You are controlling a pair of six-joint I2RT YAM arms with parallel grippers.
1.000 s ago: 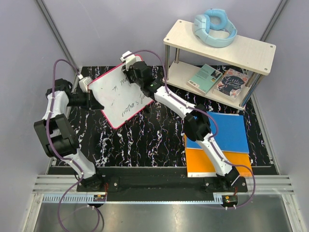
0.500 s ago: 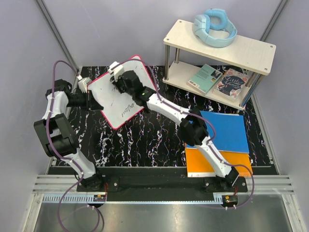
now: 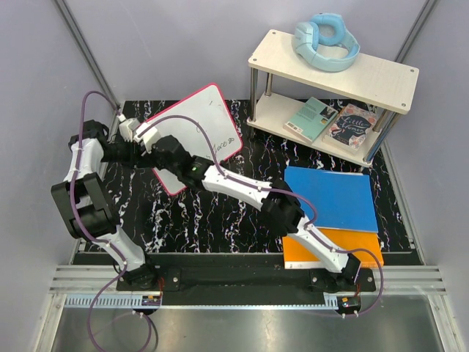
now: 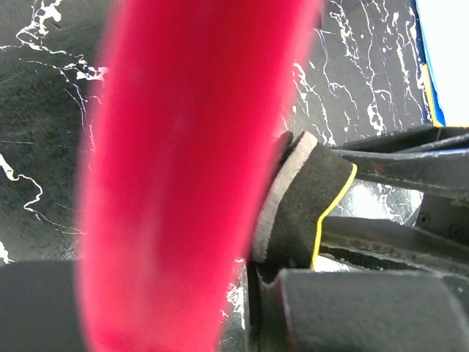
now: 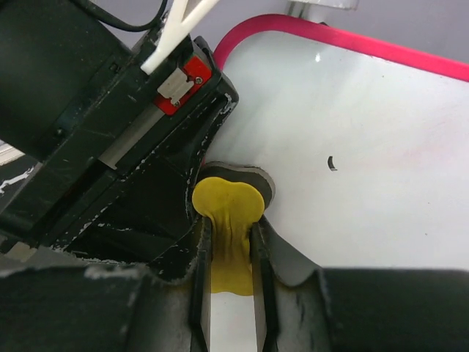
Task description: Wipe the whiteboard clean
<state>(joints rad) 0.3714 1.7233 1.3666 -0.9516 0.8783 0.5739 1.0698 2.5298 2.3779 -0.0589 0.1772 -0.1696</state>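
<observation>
Pinching a yellow eraser (image 5: pixel 229 205) tight in the right gripper (image 5: pixel 229 236), pressed flat against the whiteboard (image 3: pixel 204 117) near its left corner. Clamped on the board's pink rim with the left gripper (image 3: pixel 145 157). Resting at the far left of the tabletop (image 3: pixel 220 213), with faint black marks (image 3: pixel 229 139) by the right edge.

Bare tabletop (image 3: pixel 198 220) lies open nearer than the whiteboard (image 3: pixel 209 117), left of the right arm (image 3: pixel 242 187), which bars the middle diagonally. The left gripper (image 3: pixel 145 155), clamped on the board's rim, and the right gripper (image 3: pixel 164 151), pinching a yellow pad (image 5: pixel 229 202), crowd its left edge. The shelf (image 3: pixel 381 73) fills the far right; a blue sheet (image 3: pixel 344 198) and an orange sheet (image 3: pixel 330 249) cover the near right.
</observation>
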